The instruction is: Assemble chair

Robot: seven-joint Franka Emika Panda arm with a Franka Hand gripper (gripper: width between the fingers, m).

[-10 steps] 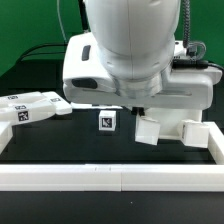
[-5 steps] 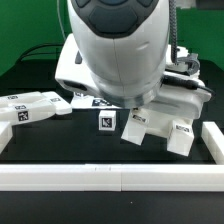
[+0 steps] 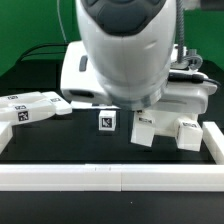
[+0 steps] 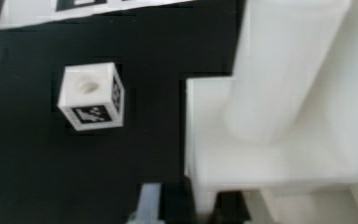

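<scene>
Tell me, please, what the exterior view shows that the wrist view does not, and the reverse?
Only the exterior view shows the arm's white body, the tagged pieces at that view's left and the border rail. Only the wrist view shows what looks like a round hollow in the small cube. Both show that tagged cube lying apart from a larger white chair part.

One tagged cube (image 3: 105,120), one rail (image 3: 110,177), one arm (image 3: 120,50) (slabs (image 3: 30,107) uncountable)

A robotics lab — robot arm (image 3: 122,50), tag-marked parts (image 3: 105,121), black table (image 3: 60,145).
</scene>
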